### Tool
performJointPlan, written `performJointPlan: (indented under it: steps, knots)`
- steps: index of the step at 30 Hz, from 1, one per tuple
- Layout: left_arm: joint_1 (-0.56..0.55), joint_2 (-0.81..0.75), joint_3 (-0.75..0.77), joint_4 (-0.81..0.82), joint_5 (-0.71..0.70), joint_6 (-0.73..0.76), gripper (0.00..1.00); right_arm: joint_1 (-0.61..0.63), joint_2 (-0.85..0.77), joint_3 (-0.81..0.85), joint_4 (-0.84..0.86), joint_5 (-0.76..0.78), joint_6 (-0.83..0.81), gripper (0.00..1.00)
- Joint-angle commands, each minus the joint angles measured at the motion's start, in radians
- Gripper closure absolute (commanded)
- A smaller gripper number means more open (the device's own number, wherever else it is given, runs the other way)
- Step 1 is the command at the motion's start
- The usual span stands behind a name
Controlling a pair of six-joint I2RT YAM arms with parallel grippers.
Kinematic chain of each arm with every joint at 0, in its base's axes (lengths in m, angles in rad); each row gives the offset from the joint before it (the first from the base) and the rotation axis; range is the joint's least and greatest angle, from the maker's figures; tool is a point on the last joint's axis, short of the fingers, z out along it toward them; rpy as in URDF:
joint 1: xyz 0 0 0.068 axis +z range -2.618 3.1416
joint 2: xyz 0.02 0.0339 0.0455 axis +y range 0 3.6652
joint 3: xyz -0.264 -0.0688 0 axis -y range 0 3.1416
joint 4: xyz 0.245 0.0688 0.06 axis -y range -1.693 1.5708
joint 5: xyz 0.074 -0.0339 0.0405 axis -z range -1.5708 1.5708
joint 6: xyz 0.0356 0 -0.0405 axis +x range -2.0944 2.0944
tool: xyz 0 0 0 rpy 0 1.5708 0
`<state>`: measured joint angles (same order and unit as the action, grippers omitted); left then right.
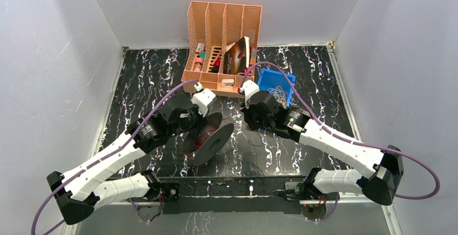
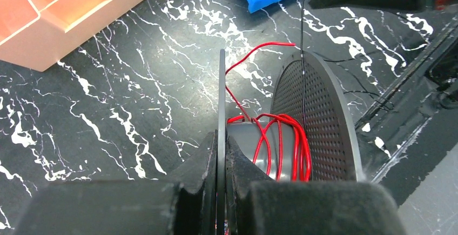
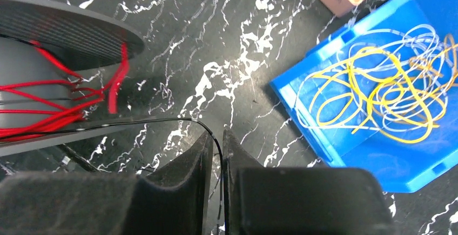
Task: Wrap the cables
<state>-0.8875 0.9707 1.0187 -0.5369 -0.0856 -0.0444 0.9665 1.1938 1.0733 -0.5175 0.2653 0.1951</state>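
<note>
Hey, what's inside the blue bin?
A tangle of yellow, white and orange cables lies in the bin. From above, the right arm covers its near-left corner.

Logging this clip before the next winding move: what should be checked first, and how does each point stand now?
1. Spool held: the left gripper is clamped on one disc. Ok.
2. Red wire wound on the hub: ok.
3. Black wire runs between the right gripper fingers: ok.
4. Right grip firm on that wire: cannot tell.
5. Yellow wires wrapped: not ok, loose in the blue bin.
</note>
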Motion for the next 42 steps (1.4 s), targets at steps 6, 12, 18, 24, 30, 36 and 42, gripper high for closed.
performJointPlan:
  steps: [6, 12, 18, 24, 30, 36, 42]
  knots:
    - [0.001, -0.068, 0.121, 0.005, 0.079, -0.027, 1.00, -0.074, -0.063, -0.210, 0.265, -0.032, 0.114, 0.80]
    - [0.001, -0.082, 0.173, 0.008, 0.109, -0.064, 1.00, -0.125, -0.068, -0.327, 0.406, -0.142, 0.192, 0.80]
    - [0.000, -0.090, 0.222, 0.030, 0.117, -0.098, 1.00, -0.133, -0.060, -0.426, 0.553, -0.212, 0.272, 0.74]
    - [0.001, -0.105, 0.251, 0.065, 0.111, -0.138, 1.00, -0.135, -0.042, -0.492, 0.700, -0.243, 0.346, 0.68]
    - [0.001, -0.116, 0.268, 0.090, 0.080, -0.182, 1.00, -0.136, 0.006, -0.523, 0.842, -0.266, 0.412, 0.65]
    - [0.001, -0.144, 0.290, 0.114, -0.023, -0.219, 1.00, -0.134, 0.064, -0.537, 0.932, -0.292, 0.449, 0.67]
    - [0.001, -0.174, 0.292, 0.160, -0.218, -0.264, 1.00, -0.129, 0.064, -0.605, 1.024, -0.339, 0.510, 0.78]
